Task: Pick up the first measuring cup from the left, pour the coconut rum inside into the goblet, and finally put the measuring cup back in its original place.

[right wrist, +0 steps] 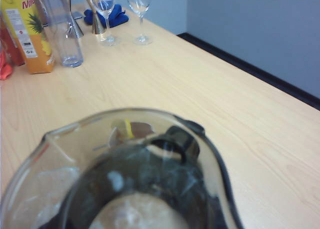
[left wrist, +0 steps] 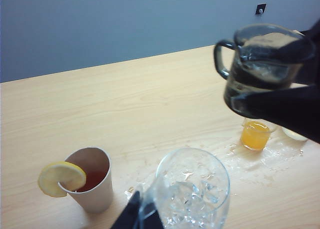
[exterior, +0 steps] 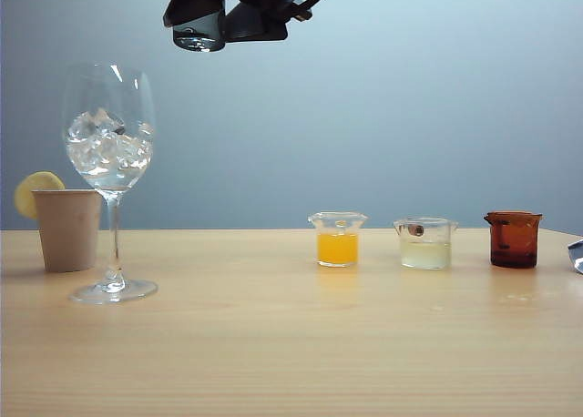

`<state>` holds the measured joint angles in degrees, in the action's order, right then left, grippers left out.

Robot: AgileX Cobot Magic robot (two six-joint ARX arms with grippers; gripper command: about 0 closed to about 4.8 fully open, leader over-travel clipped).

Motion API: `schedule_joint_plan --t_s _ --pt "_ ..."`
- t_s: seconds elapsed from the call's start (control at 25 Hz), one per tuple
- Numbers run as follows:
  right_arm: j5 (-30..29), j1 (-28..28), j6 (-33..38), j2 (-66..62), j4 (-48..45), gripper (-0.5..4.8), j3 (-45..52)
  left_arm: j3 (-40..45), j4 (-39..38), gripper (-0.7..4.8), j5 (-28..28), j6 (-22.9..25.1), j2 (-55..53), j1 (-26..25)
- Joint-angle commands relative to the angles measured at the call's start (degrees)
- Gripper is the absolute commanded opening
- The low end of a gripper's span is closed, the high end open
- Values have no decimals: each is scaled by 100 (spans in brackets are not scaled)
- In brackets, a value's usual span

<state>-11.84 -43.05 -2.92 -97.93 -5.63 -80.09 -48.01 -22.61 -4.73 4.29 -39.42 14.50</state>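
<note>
The first measuring cup [exterior: 199, 35], smoky grey glass with a dark handle, hangs high above the table, roughly upright, with my right gripper [exterior: 211, 21] shut on it. In the left wrist view the cup [left wrist: 262, 64] floats up and to the right of the goblet, dark fingers [left wrist: 285, 106] around it. How much coconut rum it holds I cannot tell. The lower part of the right wrist view is filled by the cup's rim [right wrist: 210, 154]. The goblet [exterior: 109, 153] stands at the left with ice cubes and clear liquid. My left gripper [left wrist: 136, 214] sits shut higher than the goblet, holding nothing.
A paper cup [exterior: 67, 228] with a lemon slice stands left of the goblet. Right of centre sit a cup of orange liquid [exterior: 337, 240], a pale yellow one [exterior: 425, 244] and an amber cup [exterior: 513, 239]. Wet drops [left wrist: 272, 156] lie near the orange cup. A juice carton [right wrist: 25, 29] and spare glasses [right wrist: 137, 9] stand far off.
</note>
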Motion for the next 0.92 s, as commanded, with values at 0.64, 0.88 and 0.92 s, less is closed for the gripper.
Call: schedule_joint_plan --t_s 0.64,0.88,0.92 --pt "-188 -33 -682 -144 120 201 -243 -39 42 -5 0 17 11 -4" --pt "-179 -120 -1110 -162 304 201 -243 -39 39 -5 0 17 11 -4" --pt "-177 -151 -1117 -181 297 201 -243 -39 42 -5 0 17 13 -4"
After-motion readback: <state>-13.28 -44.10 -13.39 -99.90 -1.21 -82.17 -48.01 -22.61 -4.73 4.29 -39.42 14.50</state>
